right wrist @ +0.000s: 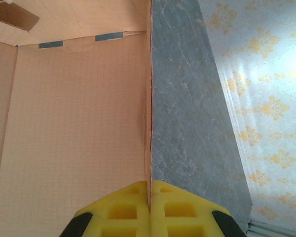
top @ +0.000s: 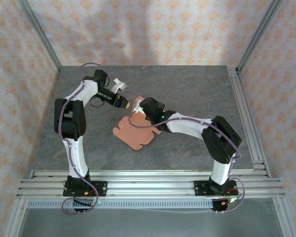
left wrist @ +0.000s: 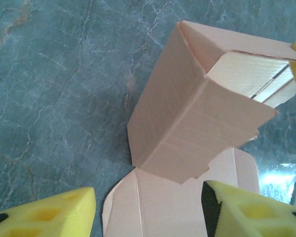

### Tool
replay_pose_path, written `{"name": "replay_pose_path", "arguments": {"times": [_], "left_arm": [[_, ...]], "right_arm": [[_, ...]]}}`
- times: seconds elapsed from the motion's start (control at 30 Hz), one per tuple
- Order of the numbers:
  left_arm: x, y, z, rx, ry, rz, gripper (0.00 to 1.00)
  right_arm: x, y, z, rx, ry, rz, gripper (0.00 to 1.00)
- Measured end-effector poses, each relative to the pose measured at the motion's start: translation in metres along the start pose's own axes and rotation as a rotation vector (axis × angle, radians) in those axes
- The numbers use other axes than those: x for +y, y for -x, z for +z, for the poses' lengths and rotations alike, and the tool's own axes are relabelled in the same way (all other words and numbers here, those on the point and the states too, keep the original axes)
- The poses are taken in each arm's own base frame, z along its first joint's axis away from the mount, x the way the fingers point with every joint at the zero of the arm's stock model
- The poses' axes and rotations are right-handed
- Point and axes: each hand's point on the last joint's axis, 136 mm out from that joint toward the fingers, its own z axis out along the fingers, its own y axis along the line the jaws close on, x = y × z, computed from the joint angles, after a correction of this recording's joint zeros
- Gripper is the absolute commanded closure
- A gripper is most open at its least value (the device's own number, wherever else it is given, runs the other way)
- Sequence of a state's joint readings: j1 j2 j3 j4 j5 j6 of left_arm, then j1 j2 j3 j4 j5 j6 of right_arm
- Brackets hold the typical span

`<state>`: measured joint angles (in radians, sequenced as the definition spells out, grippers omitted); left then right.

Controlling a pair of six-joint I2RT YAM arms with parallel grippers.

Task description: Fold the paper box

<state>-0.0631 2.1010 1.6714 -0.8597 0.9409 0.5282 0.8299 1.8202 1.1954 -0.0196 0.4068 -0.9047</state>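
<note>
The paper box point(top: 133, 132) is salmon-orange card lying partly flat in the middle of the table, with one part folded up at its far end point(top: 137, 102). In the left wrist view the raised walls point(left wrist: 187, 118) stand above a flat panel point(left wrist: 163, 207). My left gripper point(top: 122, 102) is open; its yellow fingers point(left wrist: 49, 212) straddle the flat panel just short of the raised part, gripping nothing. My right gripper point(top: 144, 109) is shut on the upright edge of a card wall point(right wrist: 149, 148). The wall's inner face point(right wrist: 74, 123) is on its left.
The grey stone table point(top: 197, 89) stretches to the right and back of the box. Patterned walls point(top: 138, 29) and metal frame posts point(top: 254, 34) enclose it. Aluminium rails point(top: 148, 180) run along the near edge between the arm bases.
</note>
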Motion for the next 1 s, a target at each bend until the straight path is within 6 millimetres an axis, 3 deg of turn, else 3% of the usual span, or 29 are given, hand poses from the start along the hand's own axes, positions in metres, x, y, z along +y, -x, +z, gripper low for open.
{"name": "replay_pose_path", "arguments": {"times": [0.23,0.7,0.87,1.0], "left_arm": [[0.001,-0.005,0.023,0.063,-0.001,0.003,0.4],[0.003,-0.015,0.023,0.072,-0.014,-0.008,0.36],[0.014,-0.017,0.003,-0.012,0.009,-0.054,0.32],[0.024,-0.005,-0.023,-0.105,0.053,-0.051,0.32]], "right_arm": [[0.005,0.004,0.011,0.014,-0.059,-0.08,1.0],[0.0,0.009,0.012,0.006,-0.101,-0.097,1.0],[0.003,0.007,0.014,-0.001,-0.11,-0.107,1.0],[0.006,0.002,0.015,-0.004,-0.119,-0.127,1.0]]}}
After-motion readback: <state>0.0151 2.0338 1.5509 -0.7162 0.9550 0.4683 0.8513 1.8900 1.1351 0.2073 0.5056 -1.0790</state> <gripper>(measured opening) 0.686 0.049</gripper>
